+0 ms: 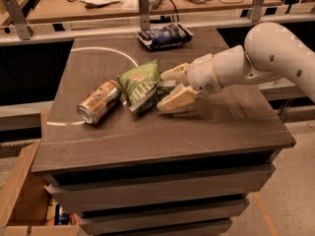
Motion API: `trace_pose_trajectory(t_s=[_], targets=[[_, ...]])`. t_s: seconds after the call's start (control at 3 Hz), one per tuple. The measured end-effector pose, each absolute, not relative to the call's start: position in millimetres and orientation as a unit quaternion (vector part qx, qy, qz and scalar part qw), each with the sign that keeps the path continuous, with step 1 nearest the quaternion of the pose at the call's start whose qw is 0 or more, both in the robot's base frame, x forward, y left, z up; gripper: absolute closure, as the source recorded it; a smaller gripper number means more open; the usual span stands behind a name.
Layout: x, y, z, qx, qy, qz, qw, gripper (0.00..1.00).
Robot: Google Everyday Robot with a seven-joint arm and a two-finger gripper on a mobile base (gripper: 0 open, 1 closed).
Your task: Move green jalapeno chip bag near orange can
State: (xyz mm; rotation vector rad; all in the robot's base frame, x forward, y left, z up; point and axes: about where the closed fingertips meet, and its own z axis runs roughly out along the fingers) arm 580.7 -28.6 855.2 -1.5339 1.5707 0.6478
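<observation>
The green jalapeno chip bag (140,85) lies crinkled on the dark table top (197,127), left of centre. The orange can (100,101) lies on its side just left of the bag, almost touching it. My gripper (161,90) is at the bag's right edge and is open. One tan finger (174,73) is above that edge and the other finger (176,98) is below it. The bag's right end sits between them and rests on the table. The white arm reaches in from the right.
A dark blue chip bag (164,35) lies at the table's far edge. A white arc is marked on the table's left part (106,50). A metal rail and a cluttered wooden desk (64,4) stand behind. An open cardboard box (19,191) sits on the floor at the lower left.
</observation>
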Motion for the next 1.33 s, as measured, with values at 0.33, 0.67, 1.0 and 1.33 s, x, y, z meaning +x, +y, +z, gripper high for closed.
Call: trace_pose_trajectory(t_s=[0.33,0.67,1.0,1.33], targets=[[585.1,-51.0,863.0,-0.594,0.645,0.230,0.422,0.00],[597.2,-85.3,877.2,-0.571,0.665,0.185,0.443,0.00],[603.6,-125.0,894.8,-0.538,0.690,0.130,0.467,0.00],[608.0,-158.3,907.3,-0.503,0.718,0.069,0.476,0.00]])
